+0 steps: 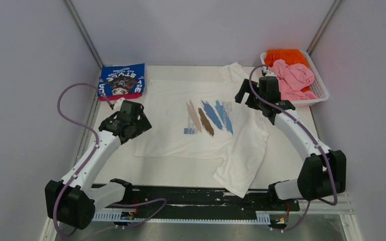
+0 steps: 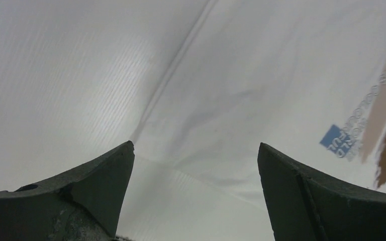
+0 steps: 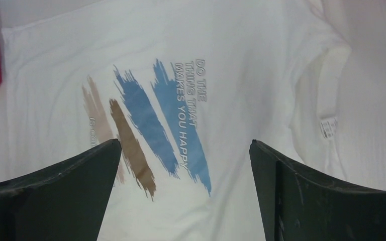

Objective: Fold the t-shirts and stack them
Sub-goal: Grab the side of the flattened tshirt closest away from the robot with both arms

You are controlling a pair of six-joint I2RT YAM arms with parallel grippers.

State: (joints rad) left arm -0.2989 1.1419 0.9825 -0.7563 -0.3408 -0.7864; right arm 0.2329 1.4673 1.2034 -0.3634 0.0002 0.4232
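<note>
Nearest me, the two arms rise from a black mounting rail (image 1: pixel 191 197) along the front edge of the table (image 1: pixel 176 173). Just beyond it lies the white t-shirt (image 1: pixel 176 140), spread flat and face up across the middle of the table. One sleeve (image 1: pixel 236 173) is splayed out towards the rail on the right side.

The left gripper (image 2: pixel 195 145) hangs over the shirt's left part. Its fingers (image 2: pixel 90 186) are spread wide with nothing between them, only plain white cloth and a soft crease running below. The right gripper (image 3: pixel 185 141) hangs over the shirt's far right part, near the collar. It too is open wide and holds nothing. Beneath it I see the brush-stroke print (image 3: pixel 146 125) in tan, brown and blue, with pale lettering along the blue strokes. Off to the side is the neck label (image 3: pixel 328 125), inside the collar. Neither gripper touches the cloth.

Further back, at the far left corner, the blue t-shirt (image 1: pixel 122 80) sits folded with white lettering on top. It rests on a magenta t-shirt (image 1: pixel 111 97) whose edge shows beneath it. At the far right stands a white basket (image 1: pixel 321 93), holding a crumpled pink t-shirt (image 1: pixel 294 78) in front. An orange t-shirt (image 1: pixel 284 55) lies behind it.
</note>
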